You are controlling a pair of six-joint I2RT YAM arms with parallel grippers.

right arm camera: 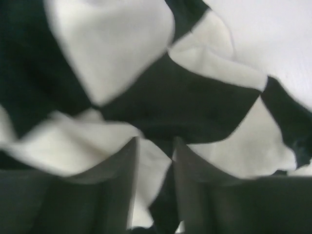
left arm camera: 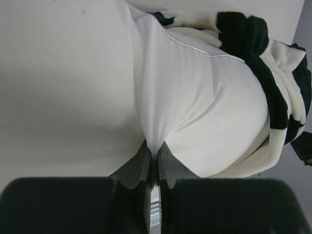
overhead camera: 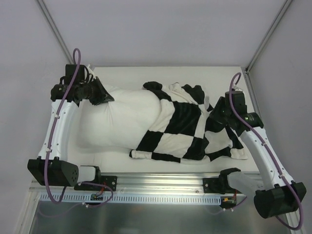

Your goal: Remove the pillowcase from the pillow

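Observation:
The plain white pillow (overhead camera: pixel 122 119) lies across the table, its left half bare. The black-and-white checkered pillowcase (overhead camera: pixel 187 127) is bunched over its right half. My left gripper (overhead camera: pixel 105 96) is shut on a pinch of the pillow's white fabric at its far left corner; the wrist view shows the pillow (left arm camera: pixel 195 92) pulled into a fold between the jaws of the left gripper (left arm camera: pixel 155 153), with the pillowcase (left arm camera: pixel 273 92) beyond. My right gripper (overhead camera: pixel 214 113) is partly open over the pillowcase at its right end; in its wrist view, checkered fabric (right arm camera: pixel 161 97) fills the frame and runs between the jaws of the right gripper (right arm camera: pixel 155 161).
The white table top (overhead camera: pixel 170 73) ends at a metal rail (overhead camera: pixel 161 183) along the near edge, where both arm bases are bolted. Grey walls and slanted frame posts (overhead camera: pixel 265 41) stand behind and to the sides.

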